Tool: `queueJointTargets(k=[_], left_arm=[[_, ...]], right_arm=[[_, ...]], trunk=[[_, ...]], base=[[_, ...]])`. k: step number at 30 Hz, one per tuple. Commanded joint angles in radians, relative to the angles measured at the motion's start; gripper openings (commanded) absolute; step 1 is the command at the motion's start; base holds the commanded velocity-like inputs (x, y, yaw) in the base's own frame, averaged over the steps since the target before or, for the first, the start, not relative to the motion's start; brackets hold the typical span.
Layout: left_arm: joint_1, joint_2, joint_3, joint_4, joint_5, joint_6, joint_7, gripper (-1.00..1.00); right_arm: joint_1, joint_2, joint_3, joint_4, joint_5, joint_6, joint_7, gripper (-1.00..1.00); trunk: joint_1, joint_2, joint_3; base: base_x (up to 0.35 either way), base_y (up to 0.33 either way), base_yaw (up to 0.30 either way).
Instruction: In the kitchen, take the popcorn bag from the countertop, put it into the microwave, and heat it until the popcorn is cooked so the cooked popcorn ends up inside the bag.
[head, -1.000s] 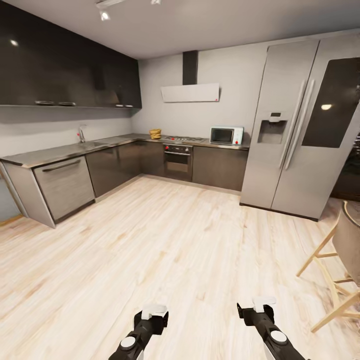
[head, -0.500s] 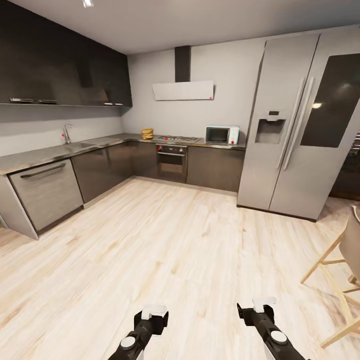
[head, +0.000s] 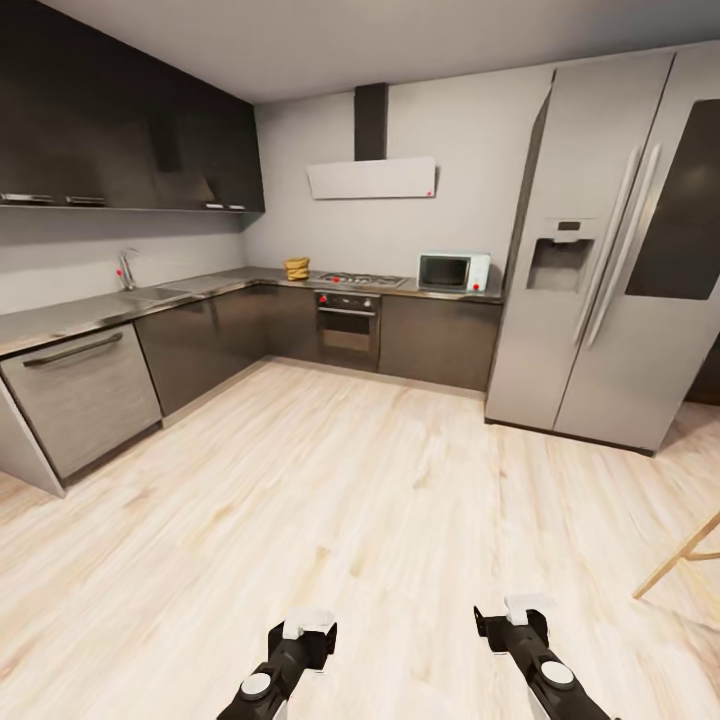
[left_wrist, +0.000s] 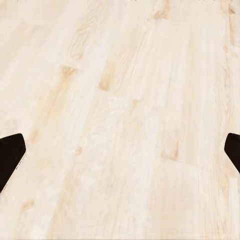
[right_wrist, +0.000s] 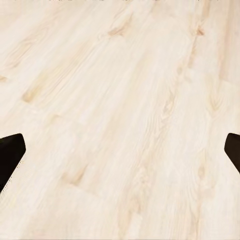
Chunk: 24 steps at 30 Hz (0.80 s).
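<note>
Head view: robot stands out on the pale wood floor (head: 360, 480) of the kitchen, both arms low in front. Left gripper (head: 305, 628) and right gripper (head: 522, 612) hang side by side over bare boards, well apart from each other, nothing between their fingers. Left wrist view: the two dark fingertips (left_wrist: 11, 157) sit at opposite edges with wood planks in the gap, so the fingers are spread wide. Right wrist view: same arrangement, fingertips (right_wrist: 10, 152) far apart, only floor grain between them. Popcorn bag (head: 297, 268), mustard-tan, stands on the grey countertop (head: 180, 295) far ahead of the left gripper's fingers, just beside the steel gas hob (head: 362, 279). Microwave (head: 454, 271), pale mint with dark door shut, sits on the same counter run on the other side of the hob, far beyond the right gripper's fingers and near the tall steel fridge (head: 610, 250). Dark oven (head: 348, 327) under the hob; white extractor hood (head: 372, 178) on the wall above it. Sink tap (head: 126, 270) on the side counter run, off beyond the left gripper. Pale wooden stool leg (head: 685, 555) shows out past the right gripper.
</note>
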Motion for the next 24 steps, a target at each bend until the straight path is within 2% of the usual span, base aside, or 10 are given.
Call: queueJointTargets(k=[1, 10, 19, 24], left_arm=[[-0.001, 0.0, -0.001, 0.001, 0.001, -0.004, 0.0, 1.0], [-0.001, 0.0, -0.001, 0.001, 0.0, -0.004, 0.0, 1.0], [-0.001, 0.0, -0.002, 0.001, 0.001, -0.004, 0.0, 1.0], [-0.001, 0.0, -0.003, 0.001, -0.001, -0.003, 0.0, 1.0]], right_arm=[[-0.001, -0.001, 0.005, 0.0, -0.001, -0.003, -0.003, 1.0], [-0.001, 0.0, 0.005, 0.001, -0.002, -0.003, -0.003, 1.0], [-0.001, 0.0, 0.005, 0.002, -0.002, -0.003, -0.003, 1.0], [-0.001, 0.0, 0.005, 0.002, -0.001, -0.003, -0.003, 1.0]], trunk=[[0.001, 0.0, -0.002], [0.001, 0.0, -0.016], [0.001, 0.0, -0.029], [0.001, 0.0, -0.031]], base=[[0.349, 0.121, -0.044], [0.349, 0.121, -0.086], [0.349, 0.116, -0.185], [0.347, -0.018, -0.082]])
